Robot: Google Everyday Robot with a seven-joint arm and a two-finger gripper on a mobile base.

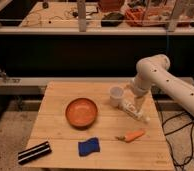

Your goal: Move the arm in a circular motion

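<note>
The arm (162, 80) is large, glossy white and dotted with small dark spots. It comes in from the right edge, bends at a bulbous joint above the table's right side and drops toward the tabletop. Its narrow lower end carries the gripper (132, 103), which hangs well above the wooden table (55, 120), near a white cup (116, 96). I see nothing held in the gripper.
On the table are an orange bowl (81, 112), a carrot-like orange piece (132, 136), a blue sponge (90, 146), a black striped bar (34, 152) and a pale elongated object (139, 114) under the arm's tip. A pale railing and a cluttered bench stand behind.
</note>
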